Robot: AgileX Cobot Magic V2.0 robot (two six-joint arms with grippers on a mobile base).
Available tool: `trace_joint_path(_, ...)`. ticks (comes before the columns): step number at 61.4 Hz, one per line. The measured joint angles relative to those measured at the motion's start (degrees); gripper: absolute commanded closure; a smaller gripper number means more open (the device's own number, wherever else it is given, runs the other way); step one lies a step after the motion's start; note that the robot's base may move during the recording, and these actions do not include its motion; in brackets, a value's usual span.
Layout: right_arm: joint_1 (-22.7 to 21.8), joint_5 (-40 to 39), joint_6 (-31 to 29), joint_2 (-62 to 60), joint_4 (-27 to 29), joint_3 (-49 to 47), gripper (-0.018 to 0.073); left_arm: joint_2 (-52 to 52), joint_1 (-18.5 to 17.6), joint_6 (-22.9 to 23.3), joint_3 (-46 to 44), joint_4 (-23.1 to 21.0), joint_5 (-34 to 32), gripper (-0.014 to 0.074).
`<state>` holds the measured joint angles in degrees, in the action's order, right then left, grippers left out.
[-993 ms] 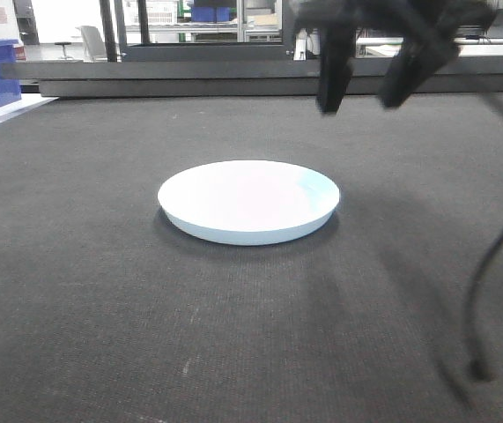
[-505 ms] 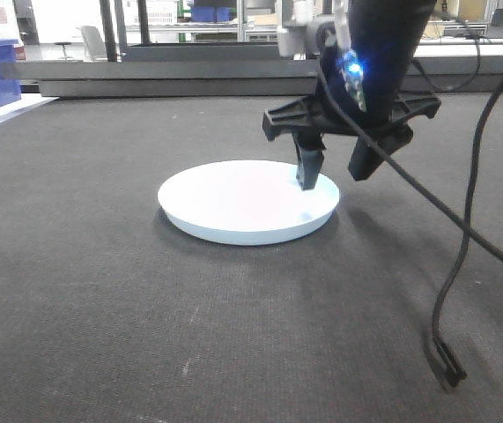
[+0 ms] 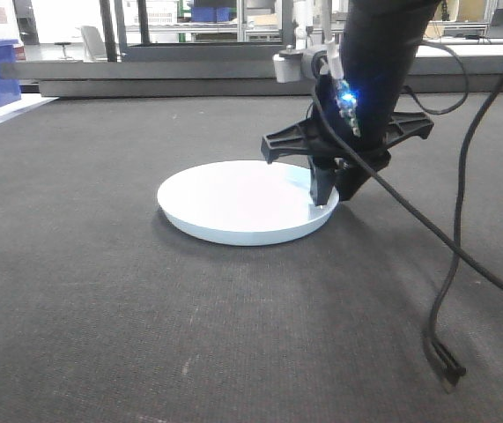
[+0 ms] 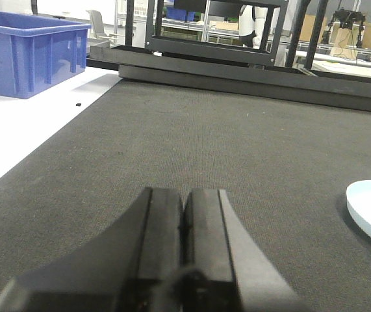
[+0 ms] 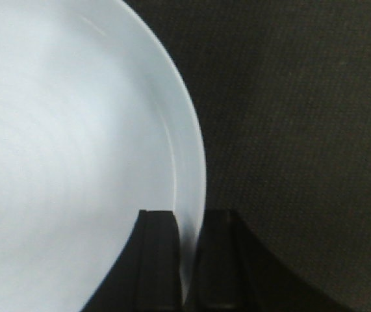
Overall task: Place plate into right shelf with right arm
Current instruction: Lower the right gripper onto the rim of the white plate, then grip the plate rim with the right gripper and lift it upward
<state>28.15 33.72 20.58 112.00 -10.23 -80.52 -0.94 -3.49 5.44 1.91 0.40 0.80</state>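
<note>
The plate (image 3: 233,201) lies flat on the dark mat (image 3: 101,308). The right gripper (image 3: 325,197) stands at its right edge, 2 jaws pinched on the rim, 1 inside and 1 outside, likely for an edge lift. The left gripper (image 4: 184,201) points level forward above the mat to the left, jaws together, empty.

Camera layout: three views over one dark mat (image 3: 101,308).
Front-facing view sits low, looking level across the mat at the plate (image 3: 242,198); left wrist view looks forward over the left gripper (image 4: 184,195), catching the plate's edge at frame right; right wrist view looks steeply down, close, onto its rim.
</note>
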Motion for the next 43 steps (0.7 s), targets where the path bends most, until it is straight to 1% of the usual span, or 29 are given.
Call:
trace_joint_path(3, 0.0, -0.5, 0.1, 0.0, 0.1, -0.3, 0.0502, 0.0, 0.0, 0.0, 0.0, 0.0, 0.0, 0.0643)
trace_joint_path(16, 0.0, -0.7, 0.4, -0.9, 0.2, -0.2, 0.0505, 0.0, 0.0, 0.0, 0.0, 0.0, 0.0, 0.0643)
trace_joint_path(26, -0.6, 1.0, 0.2, -6.0, 0.3, 0.2, 0.0505, 0.0, 0.0, 0.0, 0.0, 0.0, 0.0, 0.0643)
trace_joint_path(34, -3.4, 1.8, 0.0, -12.5, 0.3, 3.4, 0.0505, 0.0, 0.0, 0.0, 0.0, 0.0, 0.0, 0.0643)
trace_joint_path(43, -8.3, 2.2, -0.2, -22.7, 0.0, 10.3, 0.0505, 0.0, 0.0, 0.0, 0.0, 0.0, 0.0, 0.0643)
